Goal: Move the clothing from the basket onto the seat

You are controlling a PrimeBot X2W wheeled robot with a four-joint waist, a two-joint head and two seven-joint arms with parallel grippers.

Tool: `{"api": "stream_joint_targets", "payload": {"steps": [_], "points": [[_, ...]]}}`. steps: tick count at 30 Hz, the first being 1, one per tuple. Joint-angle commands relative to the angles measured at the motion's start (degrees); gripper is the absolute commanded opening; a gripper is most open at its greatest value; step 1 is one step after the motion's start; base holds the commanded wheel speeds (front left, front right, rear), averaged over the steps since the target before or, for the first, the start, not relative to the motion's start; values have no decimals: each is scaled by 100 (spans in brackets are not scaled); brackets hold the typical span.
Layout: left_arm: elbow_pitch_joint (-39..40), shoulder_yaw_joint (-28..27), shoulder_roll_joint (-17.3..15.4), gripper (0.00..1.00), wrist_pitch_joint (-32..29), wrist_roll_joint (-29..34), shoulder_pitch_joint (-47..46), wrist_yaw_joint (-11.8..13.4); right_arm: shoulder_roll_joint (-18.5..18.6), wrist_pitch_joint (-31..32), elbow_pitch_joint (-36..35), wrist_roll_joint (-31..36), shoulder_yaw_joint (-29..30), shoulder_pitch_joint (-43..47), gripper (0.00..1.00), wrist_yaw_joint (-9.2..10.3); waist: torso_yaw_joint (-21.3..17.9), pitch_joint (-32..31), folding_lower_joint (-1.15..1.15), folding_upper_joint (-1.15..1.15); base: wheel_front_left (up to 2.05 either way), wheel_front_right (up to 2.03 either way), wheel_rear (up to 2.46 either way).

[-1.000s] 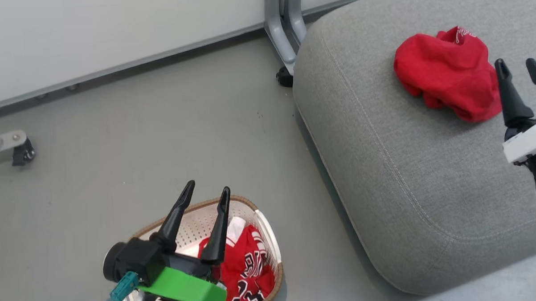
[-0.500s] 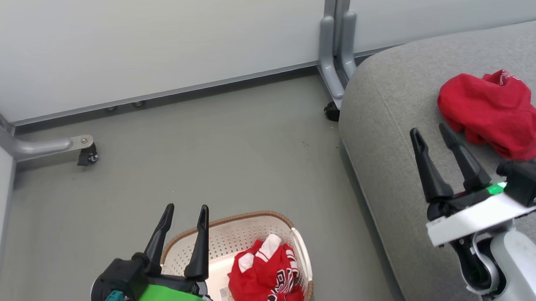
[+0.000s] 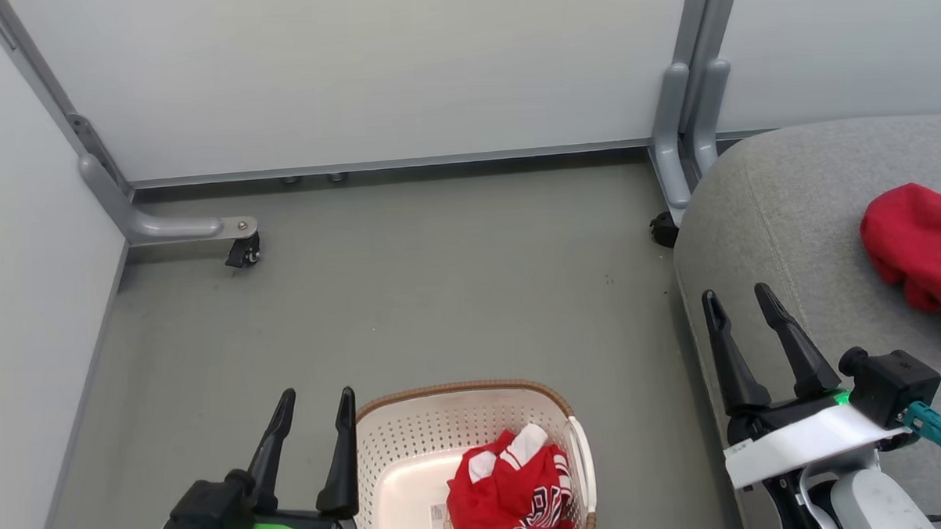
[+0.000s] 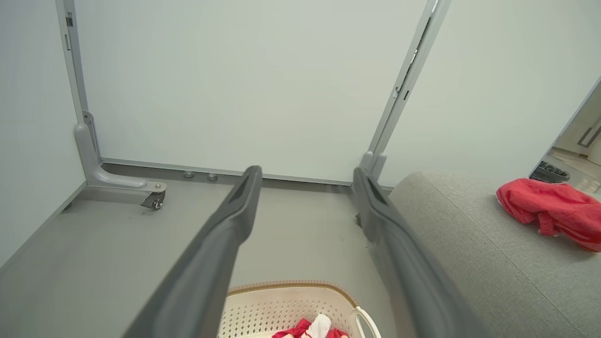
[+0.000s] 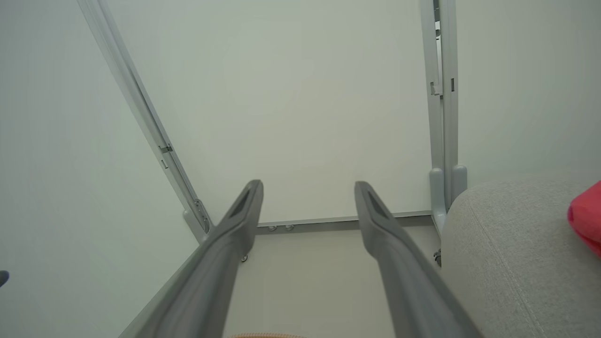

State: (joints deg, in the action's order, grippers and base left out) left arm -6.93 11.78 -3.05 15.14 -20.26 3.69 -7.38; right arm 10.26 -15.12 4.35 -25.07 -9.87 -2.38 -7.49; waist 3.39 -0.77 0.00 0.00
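Closest to me, the left gripper (image 3: 317,393) hangs just beside the left edge of the basket (image 3: 459,388), its two dark fingers spread apart with nothing between them. The right gripper (image 3: 734,292) is off to the other side, over the near left edge of the seat (image 3: 790,222), fingers also spread wide and empty.

The basket stands on the floor (image 3: 440,281) between the two grippers, a pale perforated tub with a brown woven rim and a white handle on its right side. The jersey (image 3: 517,490) lies crumpled in its right half, red with white trim and black-and-white lettering showing near the bottom. A paper label (image 3: 440,524) sits on the basket's bare bottom just left of the jersey.

The seat is a large grey cushion with a rounded corner, to the right of the basket and apart from it. The plain red garment (image 3: 916,249) lies bunched up on top of it, towards its right side, well away from the basket.

Beyond all this the grey floor runs to pale wall panels (image 3: 354,73). A grey post (image 3: 688,116) stands where two panels meet, right by the seat's far corner, with a small black wheel (image 3: 662,230) at its foot. Another bracket with a wheel (image 3: 245,253) sits at the far left.
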Motion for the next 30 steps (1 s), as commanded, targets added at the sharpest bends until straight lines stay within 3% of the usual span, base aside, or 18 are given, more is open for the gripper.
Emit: {"api": "stream_joint_targets", "payload": {"steps": [1,12,18,30], "points": [[11,32,-5,100,0,36,84,-16,-22,-5,22,19,27,84,100,0,66,-32,0,0,0,0,0],[62,-35,12,100,0,39,75,-16,-95,-5,94,89,139,98,100,0,70,-23,0,0,0,0,0],[116,-102,14,100,0,-76,94,-16,-184,-5,335,473,365,63,100,0,7,-26,0,0,0,0,0],[104,-117,14,100,0,-156,52,-16,-186,-5,293,418,337,50,100,0,-11,-7,0,0,0,0,0]]}}
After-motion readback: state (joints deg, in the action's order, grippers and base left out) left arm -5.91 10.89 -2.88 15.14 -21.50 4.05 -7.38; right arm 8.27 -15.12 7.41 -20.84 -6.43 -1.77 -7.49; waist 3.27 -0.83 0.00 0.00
